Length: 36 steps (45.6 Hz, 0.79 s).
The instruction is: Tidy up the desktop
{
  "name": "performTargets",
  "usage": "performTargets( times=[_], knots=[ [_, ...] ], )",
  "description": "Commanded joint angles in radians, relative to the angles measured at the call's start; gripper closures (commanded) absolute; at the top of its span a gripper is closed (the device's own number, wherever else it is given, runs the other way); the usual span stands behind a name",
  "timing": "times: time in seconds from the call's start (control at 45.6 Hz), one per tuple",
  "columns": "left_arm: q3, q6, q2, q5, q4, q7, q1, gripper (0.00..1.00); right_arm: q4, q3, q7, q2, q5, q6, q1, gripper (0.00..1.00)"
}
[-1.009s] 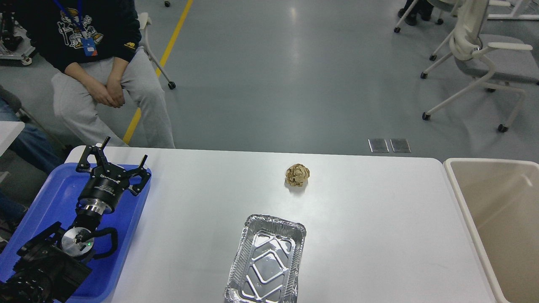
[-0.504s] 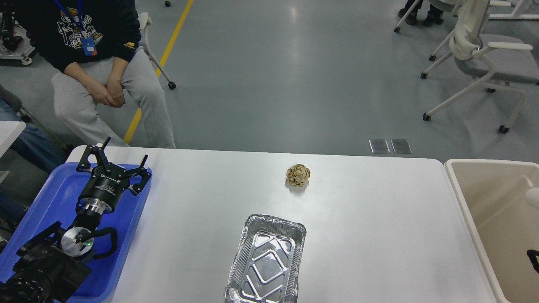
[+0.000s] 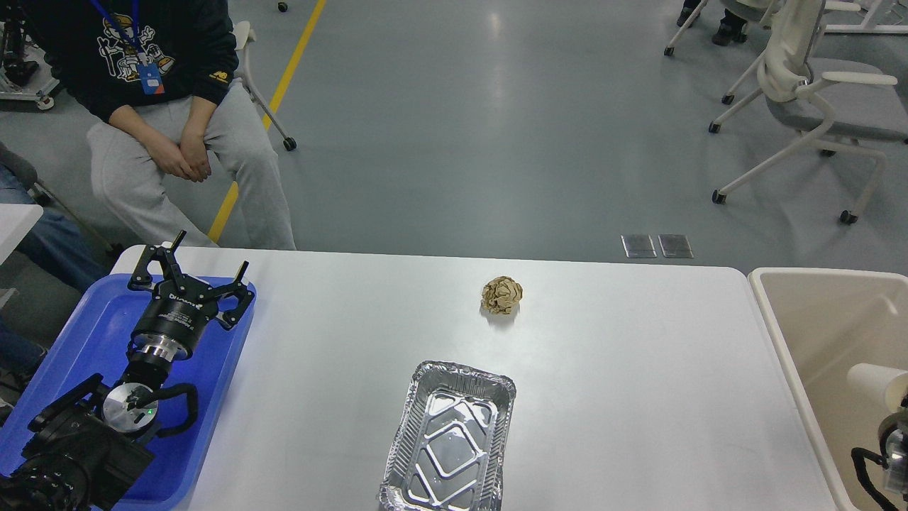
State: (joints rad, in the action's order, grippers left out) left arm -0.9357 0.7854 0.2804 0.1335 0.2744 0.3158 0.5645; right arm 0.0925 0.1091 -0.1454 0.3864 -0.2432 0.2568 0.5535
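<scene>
The white desktop [image 3: 638, 369] carries a crumpled brown paper ball [image 3: 501, 295] at its middle back and an empty foil tray [image 3: 448, 446] at the front middle. My left gripper [image 3: 211, 250] is open and empty over the far end of the blue tray [image 3: 78, 333], well left of both. My right arm [image 3: 883, 461] comes in at the lower right edge, over the beige bin [image 3: 774, 333]. A white cylindrical thing [image 3: 874, 382] shows at its far end. The right gripper's fingers cannot be made out.
A person [image 3: 163, 106] sits just beyond the table's far left corner. White wheeled chairs [image 3: 801, 92] stand on the grey floor at the back right. The bin stands against the table's right edge.
My right arm has come into view at the lower right over the bin, and the white thing has moved down and left. My left arm, the paper ball and the foil tray have not moved.
</scene>
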Motion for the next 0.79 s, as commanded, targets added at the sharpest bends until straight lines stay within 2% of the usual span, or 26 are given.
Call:
performTargets(
  times=[0.0, 0.154, 0.175, 0.197, 0.241, 0.57, 0.768],
  knots=[
    [0.0, 0.0, 0.0, 0.0, 0.0, 0.0, 0.0, 0.0, -0.014, 0.021, 0.007, -0.009, -0.001, -0.033, -0.026, 1.0],
    [0.0, 0.0, 0.0, 0.0, 0.0, 0.0, 0.0, 0.0, -0.016, 0.021, 0.006, -0.009, -0.001, -0.031, -0.032, 1.0],
    [0.0, 0.0, 0.0, 0.0, 0.0, 0.0, 0.0, 0.0, -0.016, 0.021, 0.004, -0.009, -0.001, -0.03, -0.03, 0.83],
    [0.0, 0.0, 0.0, 0.0, 0.0, 0.0, 0.0, 0.0, -0.016, 0.02, 0.003, -0.009, -0.001, -0.028, -0.03, 0.61],
    [0.0, 0.0, -0.001, 0.0, 0.0, 0.0, 0.0, 0.0, -0.019, 0.017, 0.0, -0.009, 0.001, -0.025, -0.03, 0.0],
    [0.0, 0.0, -0.001, 0.001, 0.0, 0.0, 0.0, 0.0, -0.017, 0.017, 0.001, 0.009, 0.001, -0.024, 0.032, 0.0],
    [0.002, 0.0, -0.001, 0.0, -0.001, 0.0, 0.002, 0.0, -0.005, 0.092, 0.009, 0.078, -0.011, -0.045, 0.106, 0.0]
  ],
)
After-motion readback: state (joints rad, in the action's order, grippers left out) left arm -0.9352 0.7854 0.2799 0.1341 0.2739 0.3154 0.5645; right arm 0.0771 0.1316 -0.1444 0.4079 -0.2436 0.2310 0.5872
